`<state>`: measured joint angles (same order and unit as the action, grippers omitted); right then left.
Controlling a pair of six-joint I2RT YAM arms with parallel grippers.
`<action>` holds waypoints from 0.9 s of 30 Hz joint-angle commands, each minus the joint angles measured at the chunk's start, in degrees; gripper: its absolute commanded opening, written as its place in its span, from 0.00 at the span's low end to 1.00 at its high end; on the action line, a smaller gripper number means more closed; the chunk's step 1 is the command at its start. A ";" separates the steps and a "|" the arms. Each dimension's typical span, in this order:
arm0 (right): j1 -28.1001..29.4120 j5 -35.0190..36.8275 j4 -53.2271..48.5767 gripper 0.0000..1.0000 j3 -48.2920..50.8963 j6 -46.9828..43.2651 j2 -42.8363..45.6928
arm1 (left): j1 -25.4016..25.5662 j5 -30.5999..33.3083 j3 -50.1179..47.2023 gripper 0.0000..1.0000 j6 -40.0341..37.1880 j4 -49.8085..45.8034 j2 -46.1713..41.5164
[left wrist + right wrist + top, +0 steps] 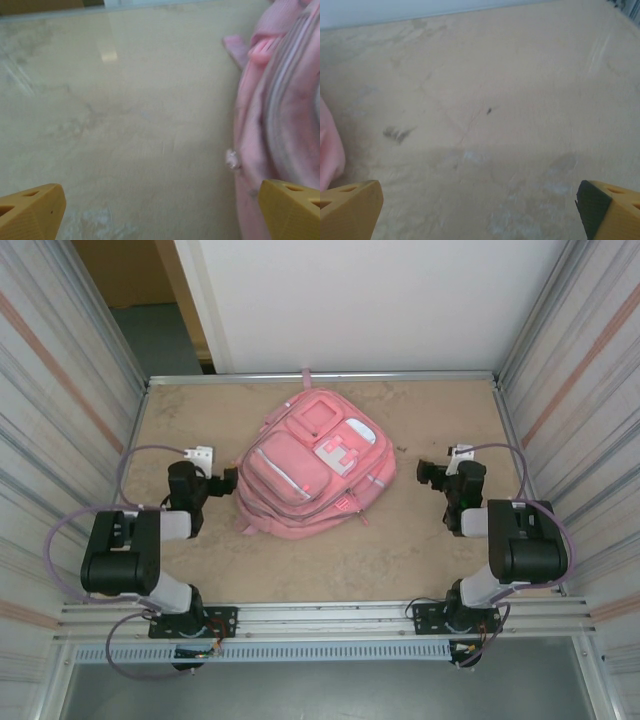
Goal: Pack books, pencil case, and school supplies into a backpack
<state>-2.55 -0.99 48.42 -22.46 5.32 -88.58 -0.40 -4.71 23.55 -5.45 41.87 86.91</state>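
The pink backpack [310, 465] lies flat in the middle of the table, front pockets and white patch facing up. My left gripper [232, 482] stands open just off its left side, fingertips pointing toward the back of the table. In the left wrist view that gripper [160, 210] holds nothing, and the backpack [285, 110] fills the right edge. My right gripper [425, 472] is open over bare table, a short way right of the backpack. The right wrist view has the gripper [480, 210] empty and a sliver of the backpack [330, 150] at the left. The books, pencil case and school supplies are out of view.
The tan table [420, 560] is fenced by ribbed metal walls [60, 430] on both sides and a white wall [370, 310] at the back. A metal rail [320, 615] with the arm bases runs along the near edge.
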 commanded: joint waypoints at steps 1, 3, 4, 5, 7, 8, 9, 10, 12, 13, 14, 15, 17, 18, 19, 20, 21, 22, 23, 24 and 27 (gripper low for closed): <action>-0.18 -0.11 -3.34 0.99 -1.24 -0.35 0.30 | -0.16 -2.74 0.04 0.99 1.19 4.54 0.28; -0.18 -0.06 -2.95 0.99 -1.22 -0.32 0.24 | -0.04 -2.46 0.16 0.99 1.12 3.42 -0.22; -0.18 -0.03 -2.94 0.99 -1.14 -0.43 0.22 | 0.05 -2.41 0.01 0.99 1.13 4.23 0.05; -0.19 -0.06 -2.80 0.99 -1.10 -0.42 0.20 | 0.02 -2.32 0.15 0.99 1.06 3.20 -0.26; -0.22 0.03 -2.89 0.99 -1.10 -0.48 0.16 | 0.18 -2.14 0.09 0.99 1.06 3.64 -0.09; -0.10 0.02 -2.85 0.99 -1.11 -0.48 0.23 | 0.19 -2.07 0.16 0.99 1.06 3.13 -0.26; -0.19 0.03 -2.90 0.99 -1.07 -0.40 0.19 | 0.14 -2.08 0.18 0.99 1.06 3.22 -0.33; -0.23 0.02 -2.89 0.99 -1.13 -0.45 0.16 | 0.15 -2.10 0.16 0.99 1.01 3.33 -0.26; -0.18 -0.03 -2.97 0.99 -1.22 -0.40 0.16 | 0.15 -2.06 0.18 0.99 1.07 3.21 -0.26; -0.18 0.01 -2.98 0.99 -1.23 -0.44 0.16 | 0.14 -2.05 0.18 0.99 1.05 3.18 -0.27; -0.19 -0.06 -2.98 0.99 -1.26 -0.44 0.16 | 0.14 -2.09 0.18 0.99 1.05 3.17 -0.34; -0.19 -0.05 -2.98 0.99 -1.28 -0.45 0.20 | 0.22 -2.13 0.18 0.99 1.06 3.22 -0.34; -0.09 0.20 -3.06 0.99 -1.28 -0.56 0.19 | 0.19 -2.10 0.18 0.99 1.05 3.16 -0.30; -0.07 0.29 -3.07 0.99 -1.27 -0.57 0.12 | 0.21 -2.08 0.18 0.99 1.05 3.16 -0.32; -0.01 0.43 -3.15 0.99 -1.35 -0.50 0.07 | 0.21 -2.06 0.18 0.99 1.04 3.13 -0.30; -0.01 0.36 -3.14 0.99 -1.36 -0.57 0.09 | 0.15 -2.10 0.18 0.99 1.04 3.17 -0.34; -0.02 0.35 -3.15 0.99 -1.28 -0.51 0.15 | 0.14 -2.11 0.18 0.99 1.03 3.14 -0.33; -0.03 0.38 -3.16 0.99 -1.27 -0.55 0.16 | 0.17 -2.07 0.18 0.99 1.05 3.14 -0.34; -0.02 0.33 -3.10 0.99 -1.38 -0.53 0.10 | 0.16 -2.09 0.18 0.99 1.05 3.14 -0.33; -0.09 0.34 -3.12 0.99 -1.30 -0.53 0.11 | 0.21 -2.06 0.18 0.99 1.06 3.14 -0.33; 0.00 0.25 -3.13 0.99 -1.27 -0.48 0.16 | 0.16 -2.05 0.17 0.99 1.08 3.16 -0.30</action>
<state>-2.66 -1.17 45.76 -23.00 5.32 -88.55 -0.38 -6.04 23.55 -4.67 43.57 87.20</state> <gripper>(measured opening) 0.991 0.986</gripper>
